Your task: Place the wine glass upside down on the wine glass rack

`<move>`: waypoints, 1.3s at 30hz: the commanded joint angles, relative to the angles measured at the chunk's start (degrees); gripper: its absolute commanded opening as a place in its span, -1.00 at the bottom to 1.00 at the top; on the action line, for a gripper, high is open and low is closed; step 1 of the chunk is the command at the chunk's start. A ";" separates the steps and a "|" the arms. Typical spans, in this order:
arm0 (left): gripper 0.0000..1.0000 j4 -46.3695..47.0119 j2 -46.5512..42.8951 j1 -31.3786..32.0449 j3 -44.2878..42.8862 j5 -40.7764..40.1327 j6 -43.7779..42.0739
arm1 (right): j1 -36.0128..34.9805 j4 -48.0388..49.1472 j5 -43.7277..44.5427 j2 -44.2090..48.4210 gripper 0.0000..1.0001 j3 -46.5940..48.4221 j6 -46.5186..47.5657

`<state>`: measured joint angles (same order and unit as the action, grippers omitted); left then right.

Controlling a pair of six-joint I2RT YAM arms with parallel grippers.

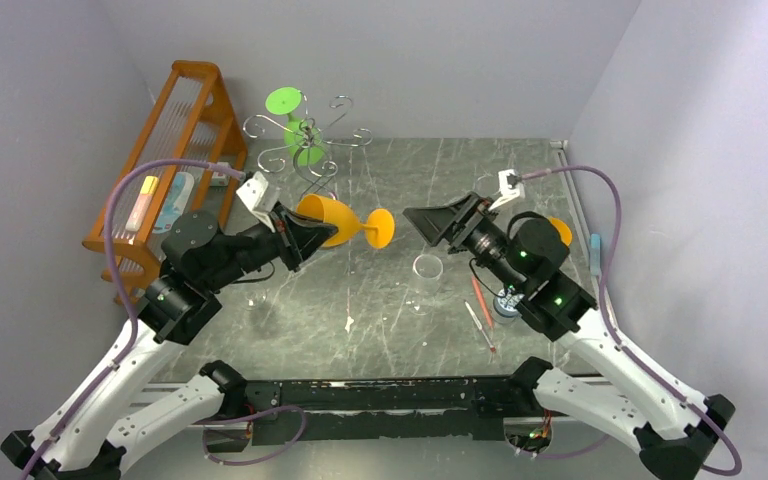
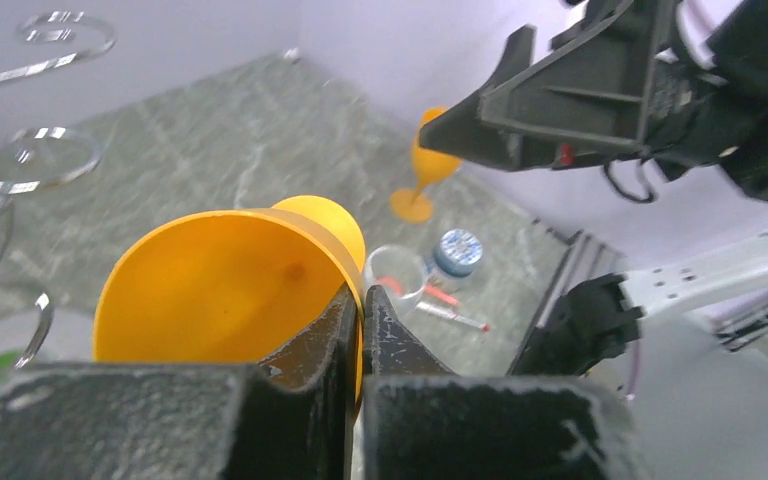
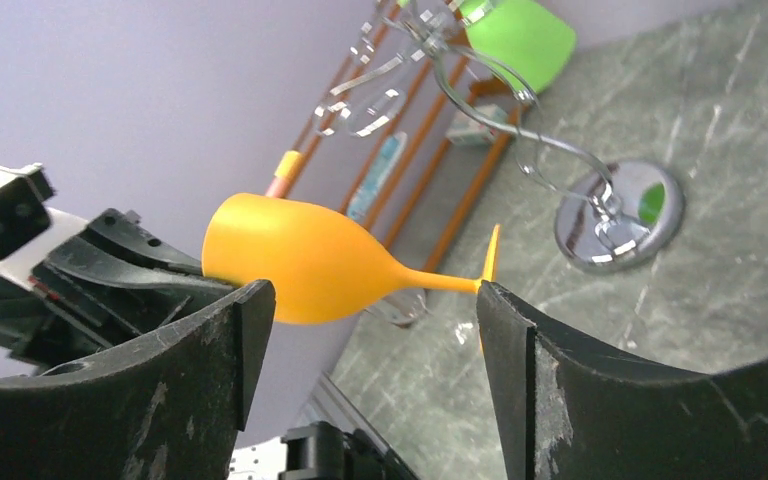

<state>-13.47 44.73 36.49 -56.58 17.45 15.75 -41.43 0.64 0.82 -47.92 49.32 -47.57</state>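
Wine glass (image 3: 300, 262): matte orange, rounded bowl, slim stem.

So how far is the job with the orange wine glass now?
Done: the orange wine glass is off the table, lying sideways. In hand: the left gripper is shut on its rim; the right gripper is open near its foot. Left: hanging it upside down on the wine glass rack.

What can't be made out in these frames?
- Left wrist: orange wine glass stem and foot, hidden behind its own bowl.
- Right wrist: green glass on the rack, cut off by top edge.
- Top: small items by right arm, too small to identify.
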 commanded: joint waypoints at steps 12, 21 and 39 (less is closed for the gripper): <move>-0.90 35.40 1.47 0.32 0.41 7.51 17.17 | 0.04 14.37 4.30 14.52 0.89 -8.91 -0.31; -0.90 59.37 5.79 0.28 5.39 -2.32 25.62 | 0.09 20.11 1.16 9.38 0.88 -6.14 -1.23; -0.90 78.91 21.48 8.05 4.47 -14.13 35.36 | -0.03 41.94 9.11 -5.95 0.39 -2.27 -15.82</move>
<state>57.56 64.53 41.78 -50.96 8.25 51.55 -41.43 33.80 3.49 -52.80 46.28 -57.54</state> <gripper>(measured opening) 0.060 0.725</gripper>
